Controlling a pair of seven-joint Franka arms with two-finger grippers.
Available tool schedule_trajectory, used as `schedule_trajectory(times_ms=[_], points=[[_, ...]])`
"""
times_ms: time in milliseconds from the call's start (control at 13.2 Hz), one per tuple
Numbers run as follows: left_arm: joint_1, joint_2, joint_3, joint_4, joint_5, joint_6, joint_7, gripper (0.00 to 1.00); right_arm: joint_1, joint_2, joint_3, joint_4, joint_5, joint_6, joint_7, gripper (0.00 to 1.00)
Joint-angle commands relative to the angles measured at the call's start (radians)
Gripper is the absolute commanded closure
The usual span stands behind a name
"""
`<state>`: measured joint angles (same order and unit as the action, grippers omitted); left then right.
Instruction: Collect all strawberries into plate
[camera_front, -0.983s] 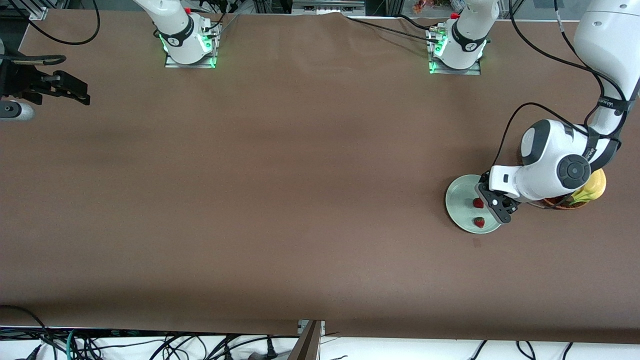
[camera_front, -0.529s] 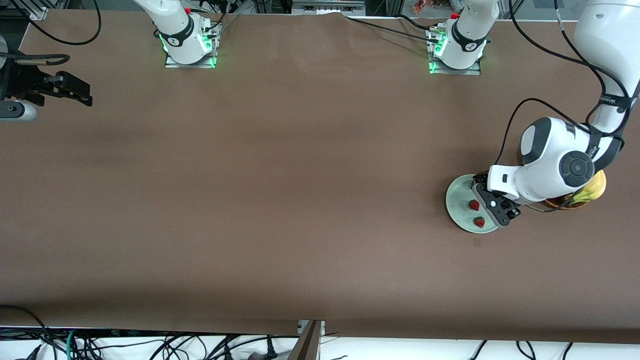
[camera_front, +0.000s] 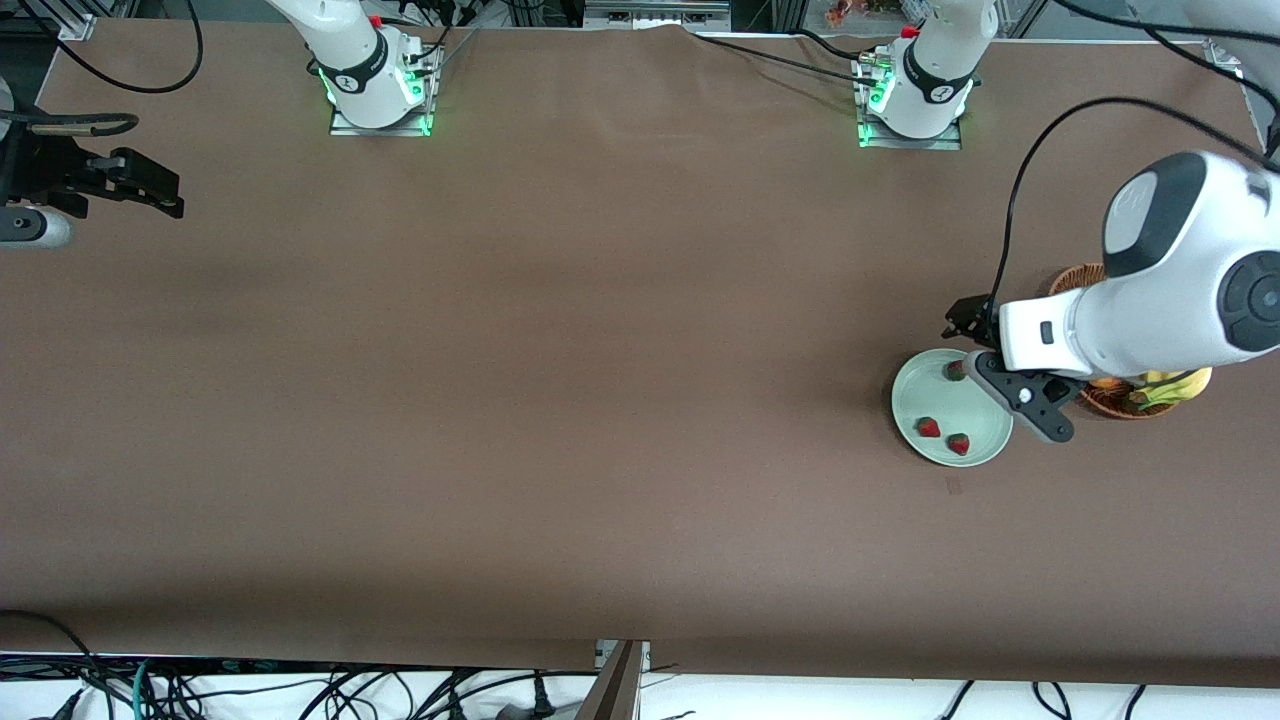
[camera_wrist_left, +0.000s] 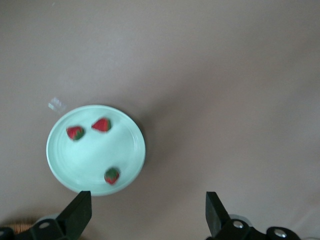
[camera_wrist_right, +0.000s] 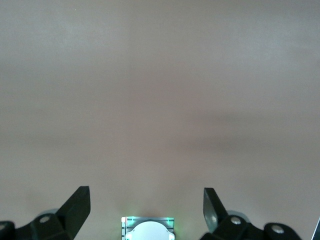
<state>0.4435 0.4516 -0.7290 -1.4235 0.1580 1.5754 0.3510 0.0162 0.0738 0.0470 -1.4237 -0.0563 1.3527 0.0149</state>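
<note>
The pale mint-green plate (camera_front: 975, 412) lies toward the left arm's end of the table. Three strawberries rest on it: one (camera_front: 929, 427), a second (camera_front: 959, 443) nearest the front camera, and a third (camera_front: 955, 370) by the rim nearest the bases. The left wrist view shows the plate (camera_wrist_left: 92, 155) with the berries (camera_wrist_left: 75, 132), (camera_wrist_left: 102, 124), (camera_wrist_left: 112, 175). My left gripper (camera_front: 1003, 368) hangs open and empty high over the plate's edge beside the basket, also seen as the left gripper (camera_wrist_left: 149, 215). My right gripper (camera_front: 150, 188) waits open over the right arm's end; the right gripper (camera_wrist_right: 147, 210) holds nothing.
A brown wicker basket (camera_front: 1115, 402) with a banana (camera_front: 1178, 384) stands beside the plate, mostly covered by the left arm. The right arm's base (camera_wrist_right: 147, 229) shows in the right wrist view. A cable (camera_front: 1020, 200) loops above the table near the left arm.
My left gripper opened, let go of a strawberry and rose away from the plate. That berry rolled a little. A third berry came into sight. The right arm stayed put.
</note>
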Motion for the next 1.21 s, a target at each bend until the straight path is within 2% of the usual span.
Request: schedule_trajectory(times_ms=[0, 151, 227, 378, 454, 529, 680, 756, 832, 1134], points=[[-0.108, -0.101, 0.045, 0.038, -0.005, -0.066, -0.140, 0.00, -0.001, 0.012, 0.002, 0.029, 0.004, -0.009, -0.003, 0.00], [-0.298, -0.212, 0.281, 0.025, -0.015, -0.081, -0.235, 0.00, -0.001, 0.012, 0.001, 0.029, 0.004, -0.009, -0.003, 0.00], [-0.387, -0.234, 0.400, 0.021, -0.024, -0.075, -0.298, 0.00, -0.001, 0.012, 0.001, 0.029, 0.004, -0.007, -0.003, 0.00], [-0.578, -0.290, 0.663, -0.012, -0.115, -0.045, -0.364, 0.00, -0.001, 0.012, 0.002, 0.029, 0.004, -0.007, -0.004, 0.00], [-0.618, -0.324, 0.741, -0.067, -0.151, -0.026, -0.381, 0.00, -0.001, 0.012, 0.002, 0.029, 0.004, -0.007, -0.004, 0.00], [-0.617, -0.361, 0.770, -0.130, -0.175, -0.003, -0.386, 0.00, -0.001, 0.012, 0.002, 0.029, 0.004, -0.006, -0.004, 0.00], [-0.548, -0.418, 0.748, -0.221, -0.179, 0.050, -0.397, 0.00, -0.001, 0.012, 0.002, 0.029, 0.004, -0.004, -0.004, 0.00], [-0.487, -0.424, 0.675, -0.233, -0.183, 0.055, -0.402, 0.00, -0.001, 0.012, 0.002, 0.029, 0.004, -0.006, -0.004, 0.00], [-0.477, -0.436, 0.651, -0.250, -0.169, 0.066, -0.415, 0.00, -0.001, 0.012, 0.002, 0.029, 0.004, -0.006, -0.004, 0.00], [-0.493, -0.445, 0.663, -0.265, -0.164, 0.092, -0.420, 0.00, 0.001, 0.012, 0.002, 0.029, 0.006, -0.006, -0.003, 0.00]])
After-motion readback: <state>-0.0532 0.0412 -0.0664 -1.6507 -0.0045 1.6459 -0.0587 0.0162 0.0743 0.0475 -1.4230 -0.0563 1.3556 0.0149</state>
